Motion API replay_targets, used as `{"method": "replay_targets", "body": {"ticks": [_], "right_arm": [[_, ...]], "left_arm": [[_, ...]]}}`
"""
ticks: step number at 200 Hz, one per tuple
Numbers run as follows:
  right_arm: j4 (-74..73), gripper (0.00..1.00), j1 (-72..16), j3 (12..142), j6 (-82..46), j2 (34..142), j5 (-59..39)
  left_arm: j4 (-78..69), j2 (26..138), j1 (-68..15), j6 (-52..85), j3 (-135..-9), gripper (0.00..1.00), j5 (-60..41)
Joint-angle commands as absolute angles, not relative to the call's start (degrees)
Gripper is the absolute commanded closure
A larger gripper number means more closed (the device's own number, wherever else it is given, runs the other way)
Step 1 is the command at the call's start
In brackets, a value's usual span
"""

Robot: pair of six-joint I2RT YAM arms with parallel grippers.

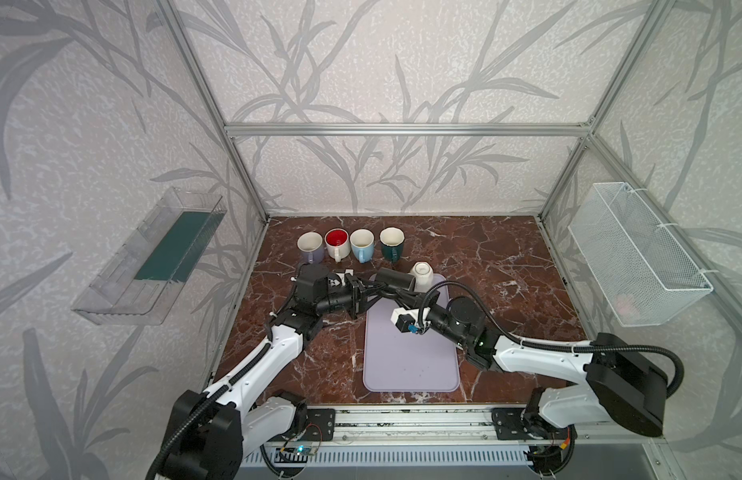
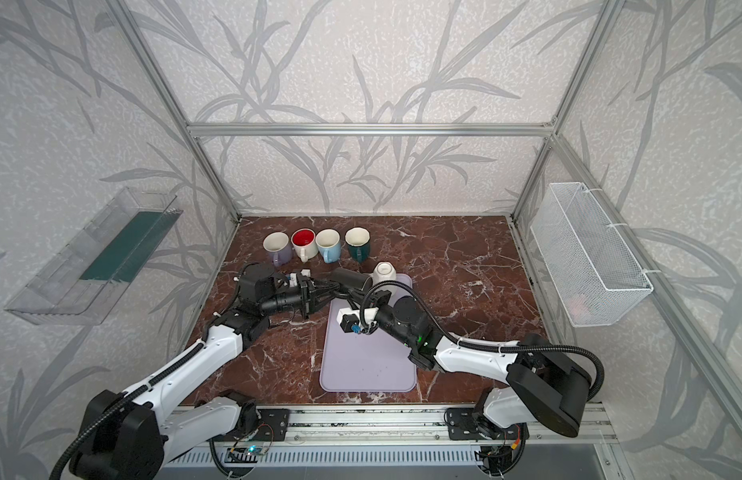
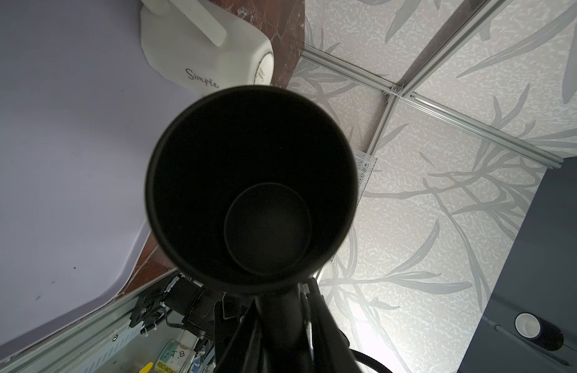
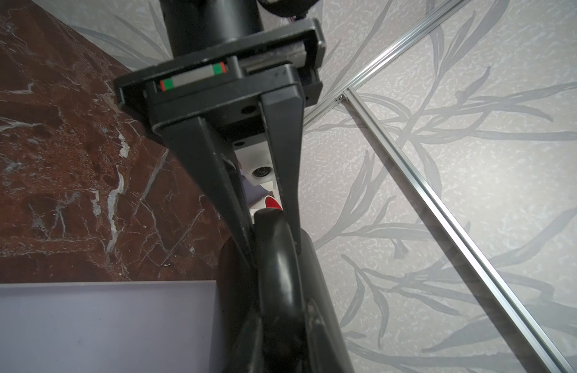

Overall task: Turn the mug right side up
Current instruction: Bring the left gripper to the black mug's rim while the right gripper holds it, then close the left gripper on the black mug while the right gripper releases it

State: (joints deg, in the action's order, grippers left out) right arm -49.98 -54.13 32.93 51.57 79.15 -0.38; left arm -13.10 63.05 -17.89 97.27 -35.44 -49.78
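Note:
A black mug hangs on its side above the far end of the lilac mat, held by my right arm. In the left wrist view its open mouth faces the camera, and my left gripper is closing on its handle. My right gripper is shut on the same handle from the opposite side. A white mug stands upside down on the mat just behind the black one.
Several upright mugs stand in a row at the back left: lavender, red-inside white, light blue, dark green. A clear tray hangs on the left wall, a white wire basket on the right.

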Motion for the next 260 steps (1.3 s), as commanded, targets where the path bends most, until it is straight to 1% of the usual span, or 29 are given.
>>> {"method": "replay_targets", "body": {"ticks": [1, 12, 43, 127, 142, 165, 169, 182, 198, 217, 229, 247, 260], "right_arm": [[-58.6, 1.0, -55.3, 33.9, 51.7, 78.0, -1.8], [-58.3, 1.0, -55.3, 34.0, 51.9, 78.0, -1.8], [-56.7, 1.0, -55.4, 34.6, 51.8, 78.2, -1.6], [-52.4, 1.0, -55.3, 36.7, 50.5, 78.2, -0.7], [-53.0, 1.0, -55.4, 36.5, 50.4, 78.0, -1.2], [-53.4, 1.0, -55.3, 36.3, 50.9, 78.1, -1.8], [-53.3, 1.0, -55.4, 36.3, 50.9, 78.1, -2.0], [-53.1, 1.0, -55.3, 36.4, 50.7, 78.1, -1.8], [-51.8, 1.0, -55.4, 37.0, 50.7, 78.3, -1.3], [-50.8, 1.0, -55.4, 37.6, 50.6, 78.4, -0.4], [-50.8, 1.0, -55.4, 37.6, 49.9, 78.2, 0.1], [-49.3, 0.95, -55.4, 37.9, 48.6, 77.6, 0.0], [-46.8, 0.93, -55.4, 38.7, 47.4, 77.4, -0.3]], "left_arm": [[-17.7, 62.9, -18.0, 99.2, -35.1, 0.77, -51.0], [-17.6, 62.8, -18.0, 99.1, -35.2, 0.82, -51.1], [-16.4, 62.5, -18.0, 97.8, -36.0, 1.0, -51.6], [-13.6, 61.8, -18.0, 94.7, -37.3, 1.0, -53.8], [-13.6, 61.5, -18.0, 95.0, -37.2, 0.95, -53.6], [-15.3, 61.5, -18.0, 96.1, -36.7, 0.92, -53.7], [-16.1, 61.7, -18.0, 96.4, -36.5, 0.93, -53.7], [-17.9, 61.8, -18.0, 97.0, -36.4, 1.0, -53.8], [-17.7, 61.6, -18.0, 96.4, -36.9, 1.0, -53.6], [-14.3, 60.9, -18.0, 93.4, -38.4, 1.0, -53.3], [-9.1, 60.1, -18.0, 89.9, -40.0, 1.0, -52.8], [-1.3, 59.4, -18.0, 83.5, -43.0, 1.0, -52.0], [-0.7, 59.4, -18.0, 82.5, -43.6, 1.0, -51.7]]}}
